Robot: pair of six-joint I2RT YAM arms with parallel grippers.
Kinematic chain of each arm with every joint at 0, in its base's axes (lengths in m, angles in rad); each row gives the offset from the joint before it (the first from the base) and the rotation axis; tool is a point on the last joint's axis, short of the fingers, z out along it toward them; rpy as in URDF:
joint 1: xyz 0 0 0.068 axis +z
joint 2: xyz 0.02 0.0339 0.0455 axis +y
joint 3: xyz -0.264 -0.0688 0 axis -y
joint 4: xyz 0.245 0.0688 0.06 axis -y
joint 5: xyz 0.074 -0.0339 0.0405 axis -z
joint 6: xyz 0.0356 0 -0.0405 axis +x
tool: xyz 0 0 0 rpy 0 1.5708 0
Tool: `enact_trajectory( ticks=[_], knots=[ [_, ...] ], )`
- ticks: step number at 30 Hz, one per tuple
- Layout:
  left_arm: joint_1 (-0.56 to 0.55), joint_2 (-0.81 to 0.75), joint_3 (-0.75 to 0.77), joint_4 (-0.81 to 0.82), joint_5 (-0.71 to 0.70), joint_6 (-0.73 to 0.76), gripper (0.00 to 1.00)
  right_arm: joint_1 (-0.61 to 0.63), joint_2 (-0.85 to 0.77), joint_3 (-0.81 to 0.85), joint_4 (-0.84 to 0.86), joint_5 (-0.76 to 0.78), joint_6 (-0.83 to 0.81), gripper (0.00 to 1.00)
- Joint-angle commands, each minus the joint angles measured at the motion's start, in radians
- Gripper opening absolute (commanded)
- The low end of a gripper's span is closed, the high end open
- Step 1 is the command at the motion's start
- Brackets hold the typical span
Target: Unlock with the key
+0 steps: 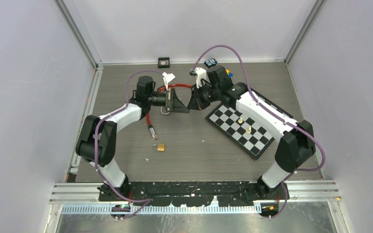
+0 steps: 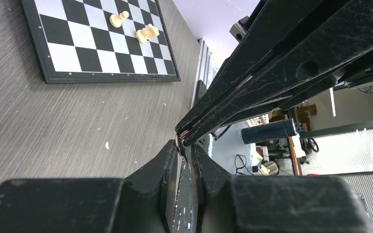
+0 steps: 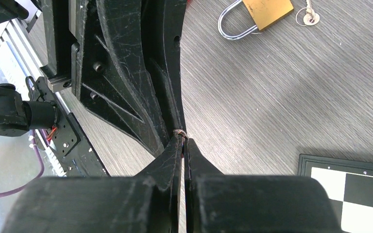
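Observation:
A brass padlock [image 1: 161, 146] lies flat on the table in front of the left arm; the right wrist view shows it [image 3: 257, 14] with a small key ring [image 3: 311, 18] beside it. Above the table's middle, my left gripper [image 1: 187, 108] and right gripper [image 1: 191, 104] meet tip to tip. A small metal piece, the key [image 3: 180, 132], is pinched where the tips touch and is mostly hidden. The left gripper [image 2: 187, 145] is open around it [image 2: 179, 139] by a narrow slit. The right gripper [image 3: 182, 141] is shut on it.
A chessboard [image 1: 223, 116] with two pale pieces [image 1: 240, 120] lies under the right arm. A red cable [image 1: 148, 119] runs beneath the left arm. A small black box [image 1: 163, 61], a white part [image 1: 168, 77] and a blue part [image 1: 210, 62] sit near the back wall.

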Motion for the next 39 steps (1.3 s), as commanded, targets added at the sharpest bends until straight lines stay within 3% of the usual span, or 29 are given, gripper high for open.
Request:
enact_trajectory(
  ticks=[1,5,12,22,26,32,36,39],
  knots=[
    [0.001,0.003,-0.006,0.069,0.040,-0.025,0.20,-0.006,-0.056,-0.002,0.031,0.006,0.008,0.01],
    [0.001,0.009,-0.008,0.069,0.041,-0.027,0.26,-0.010,-0.059,-0.005,0.031,0.010,0.006,0.01],
    [0.000,0.021,-0.010,0.069,0.043,-0.031,0.25,-0.013,-0.066,-0.006,0.031,0.020,0.004,0.01],
    [-0.002,0.023,-0.011,0.069,0.051,-0.031,0.16,-0.014,-0.064,-0.010,0.033,0.028,-0.004,0.01],
    [-0.004,0.027,-0.005,0.069,0.056,-0.031,0.01,-0.014,-0.063,-0.018,0.041,0.024,0.002,0.01],
    [-0.004,0.027,-0.004,0.066,0.063,-0.017,0.00,-0.016,-0.067,-0.024,0.044,0.023,0.001,0.01],
    [-0.004,0.011,0.017,-0.048,0.066,0.097,0.00,-0.026,-0.084,-0.040,0.042,0.006,-0.019,0.01],
    [-0.004,-0.007,0.058,-0.281,0.059,0.298,0.00,-0.035,-0.098,-0.055,0.032,-0.019,-0.044,0.03]
  ],
)
